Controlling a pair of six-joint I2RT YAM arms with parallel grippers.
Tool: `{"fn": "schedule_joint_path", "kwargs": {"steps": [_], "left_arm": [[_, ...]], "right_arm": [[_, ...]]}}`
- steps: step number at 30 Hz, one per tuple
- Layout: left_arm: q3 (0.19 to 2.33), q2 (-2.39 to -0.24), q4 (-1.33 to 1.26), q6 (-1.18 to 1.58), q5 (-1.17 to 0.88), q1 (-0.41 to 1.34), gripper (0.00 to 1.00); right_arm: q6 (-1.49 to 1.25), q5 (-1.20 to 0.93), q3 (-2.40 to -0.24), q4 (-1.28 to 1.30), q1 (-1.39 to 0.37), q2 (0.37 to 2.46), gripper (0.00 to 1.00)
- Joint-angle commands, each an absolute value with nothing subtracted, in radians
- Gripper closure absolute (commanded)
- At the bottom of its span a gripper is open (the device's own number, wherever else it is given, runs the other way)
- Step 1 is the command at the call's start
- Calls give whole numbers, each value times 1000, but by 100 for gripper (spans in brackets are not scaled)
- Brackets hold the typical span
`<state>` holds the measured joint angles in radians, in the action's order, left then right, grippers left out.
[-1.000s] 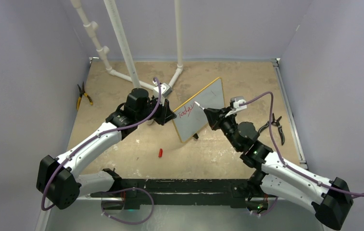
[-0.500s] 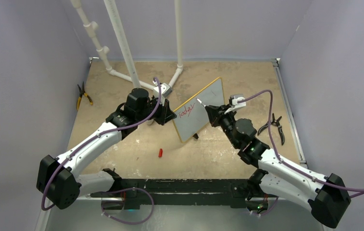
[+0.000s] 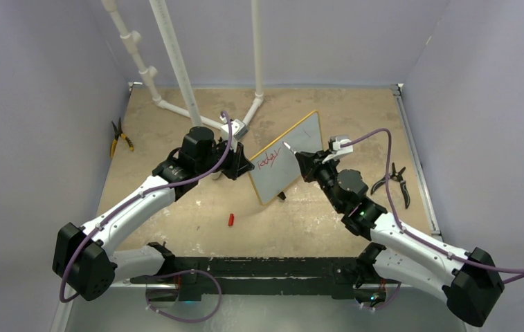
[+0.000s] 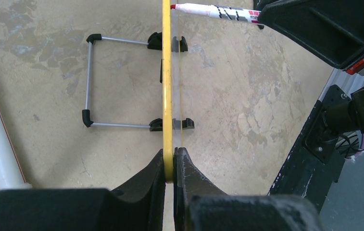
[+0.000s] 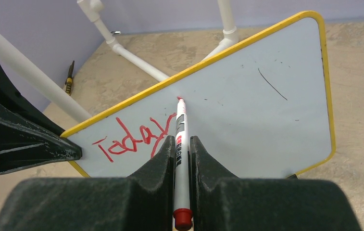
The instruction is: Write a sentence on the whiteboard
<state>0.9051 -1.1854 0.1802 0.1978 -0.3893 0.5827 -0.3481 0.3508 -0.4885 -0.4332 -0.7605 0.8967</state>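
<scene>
The whiteboard (image 5: 247,120) is a small white panel with a thin yellow frame and rounded corners. It's propped on its black feet (image 4: 182,44) and wire stand (image 4: 88,79) in the middle of the table (image 3: 342,111) between the two arms, and the sentence (image 5: 129,139) on it is just one slanted red word, "Today", plus a faint dark stroke (image 5: 272,84) further along. Left gripper (image 4: 169,161) is pinching the board's yellow edge, and right gripper (image 5: 182,142) is clamped on a red marker (image 5: 180,122) with its tip right at the board surface just past the "y"
</scene>
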Motion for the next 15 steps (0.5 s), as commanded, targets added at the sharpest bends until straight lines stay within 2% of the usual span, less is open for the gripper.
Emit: {"fn": "schedule_joint_path", "kwargs": {"steps": [1, 15], "left_arm": [[893, -1198, 197, 162, -415, 580, 100], [893, -1201, 195, 163, -420, 580, 100]], "right_arm": [[-357, 366, -493, -451, -756, 886, 100], [-357, 284, -491, -391, -756, 836, 100]]}}
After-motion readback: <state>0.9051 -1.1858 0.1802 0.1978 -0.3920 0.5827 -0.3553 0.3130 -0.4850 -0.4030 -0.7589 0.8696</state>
